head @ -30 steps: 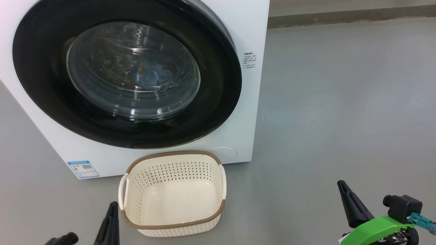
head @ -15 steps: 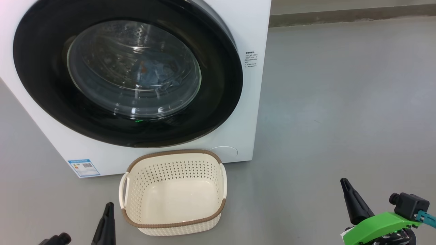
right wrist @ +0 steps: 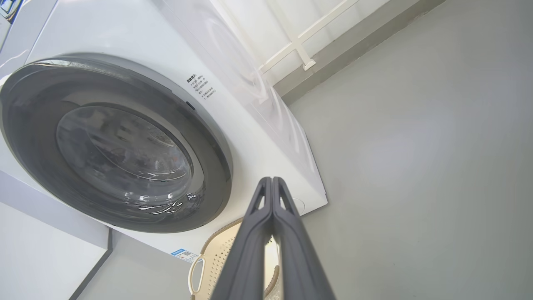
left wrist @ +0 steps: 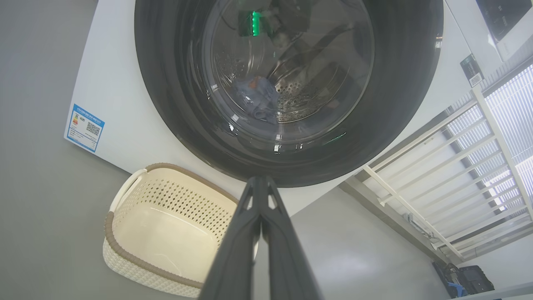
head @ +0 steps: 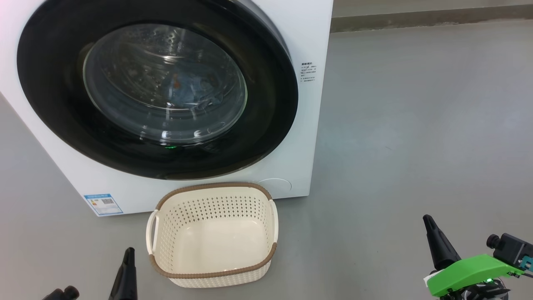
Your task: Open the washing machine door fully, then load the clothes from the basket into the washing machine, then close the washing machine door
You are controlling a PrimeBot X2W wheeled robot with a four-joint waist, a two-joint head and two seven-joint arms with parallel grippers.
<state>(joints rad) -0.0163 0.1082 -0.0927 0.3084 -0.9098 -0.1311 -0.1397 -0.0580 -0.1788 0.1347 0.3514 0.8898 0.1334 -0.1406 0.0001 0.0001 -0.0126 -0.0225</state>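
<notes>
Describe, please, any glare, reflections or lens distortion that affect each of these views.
Head view: evenly lit, but white highlights on the glass of the washing machine door dim the clothes behind it. Left wrist view: a green light reflection on the glass, a washed-out window, and a tilted wide-angle perspective. Right wrist view: the side panel of the washing machine is overexposed, pale and low in contrast.
</notes>
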